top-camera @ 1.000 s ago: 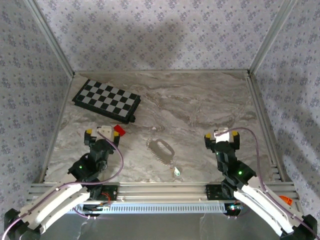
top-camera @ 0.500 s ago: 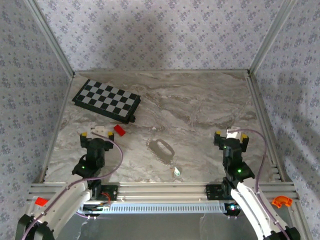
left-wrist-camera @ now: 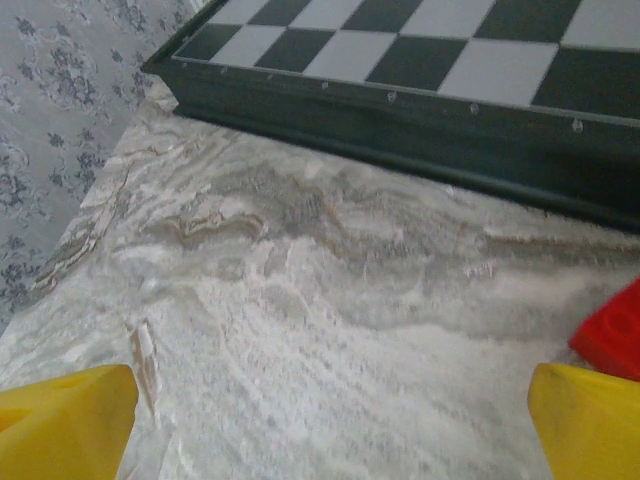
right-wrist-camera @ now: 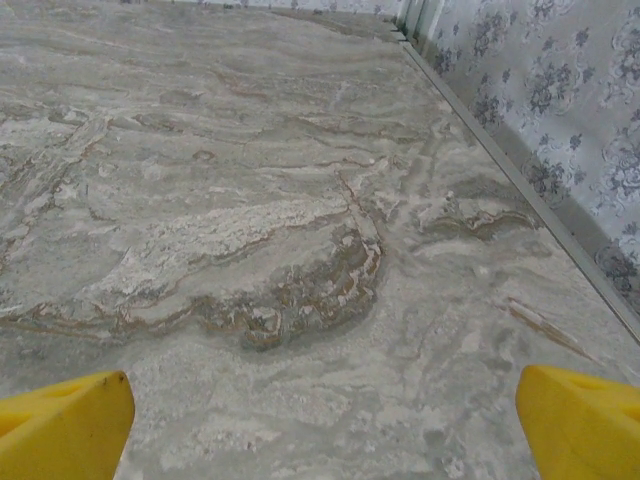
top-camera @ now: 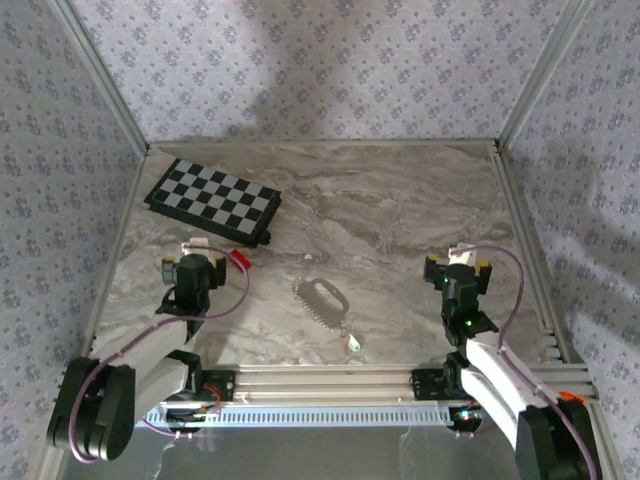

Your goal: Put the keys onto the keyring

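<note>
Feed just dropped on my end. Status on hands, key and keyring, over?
Left hand open, empty, beside red block. Right hand open, empty. Keyring and key on table between them, ungrasped. Chessboard far left, not in the way.

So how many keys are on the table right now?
1. The key lies near the front edge of the table, about midway across, just past the chain end of the keyring. It is tiny, so another under it could be hidden.

Grey marbled tabletop [top-camera: 400,200] boxed by floral-papered walls [top-camera: 330,70] and aluminium corner rails [top-camera: 100,72].
</note>
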`<state>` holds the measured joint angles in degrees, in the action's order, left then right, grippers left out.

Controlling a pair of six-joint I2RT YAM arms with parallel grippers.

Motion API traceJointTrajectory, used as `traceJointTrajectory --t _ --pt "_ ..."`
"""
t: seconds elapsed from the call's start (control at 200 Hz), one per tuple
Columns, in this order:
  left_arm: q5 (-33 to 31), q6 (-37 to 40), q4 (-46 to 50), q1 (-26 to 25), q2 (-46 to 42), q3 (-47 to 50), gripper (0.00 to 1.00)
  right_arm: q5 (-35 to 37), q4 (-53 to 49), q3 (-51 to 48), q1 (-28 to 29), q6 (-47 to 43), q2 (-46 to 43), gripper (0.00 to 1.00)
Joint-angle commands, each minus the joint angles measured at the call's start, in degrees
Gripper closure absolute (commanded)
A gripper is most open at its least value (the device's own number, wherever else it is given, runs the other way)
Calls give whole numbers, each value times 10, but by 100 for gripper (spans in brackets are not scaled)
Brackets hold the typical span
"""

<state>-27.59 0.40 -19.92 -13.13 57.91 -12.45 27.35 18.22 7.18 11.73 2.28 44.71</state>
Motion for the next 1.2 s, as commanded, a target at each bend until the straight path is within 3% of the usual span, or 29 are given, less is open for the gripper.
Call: traceJointTrajectory --t 0.0,0.215,0.4,0.44,0.51,0.63,0.805,0.915,1.194 --pt "36 -8 -82 22 45 -36 0 2 151 -5 -12 -18 63 1" --pt "67 -9 -122 40 117 -67 0 -26 298 34 -14 -65 238 1" --pt "95 -15 -142 60 152 -84 0 -42 366 64 -23 -63 333 0" --pt "104 -18 -142 66 159 -89 0 -72 414 59 -40 -56 367 0" --pt "114 -21 -138 74 168 -98 0 -46 497 62 -37 -96 424 0" --pt "123 -26 -145 87 178 -103 0 -82 393 79 -54 -43 391 0" --pt "123 -12 -162 89 219 -129 1 -89 459 74 -78 -50 435 0" --pt "129 -4 -249 90 243 -98 1 -95 419 85 -78 -41 427 0" --pt "138 -3 -259 93 274 -109 1 -84 347 130 -91 -22 438 0"
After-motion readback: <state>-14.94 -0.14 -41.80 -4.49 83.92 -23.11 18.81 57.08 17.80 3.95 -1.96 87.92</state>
